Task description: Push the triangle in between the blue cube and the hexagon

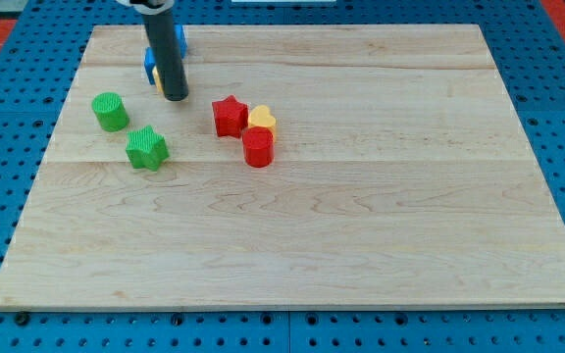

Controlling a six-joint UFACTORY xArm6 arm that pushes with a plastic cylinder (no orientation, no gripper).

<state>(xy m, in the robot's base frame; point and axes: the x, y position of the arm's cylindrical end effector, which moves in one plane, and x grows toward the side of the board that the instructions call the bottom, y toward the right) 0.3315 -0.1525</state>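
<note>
My tip (174,97) rests on the board near the view's top left. The rod hides most of the blocks behind it. A blue block (149,63) shows at the rod's left edge, and another blue piece (180,40) shows at its right edge; I cannot make out their shapes. A yellow sliver (153,81) peeks out under the left blue block, touching the rod. A red cylinder lies right of the tip, next to a yellow block (262,120) and a red star (230,115).
A green cylinder (111,111) and a green star (146,147) lie to the left of and below the tip. The wooden board (361,235) sits on a blue pegboard.
</note>
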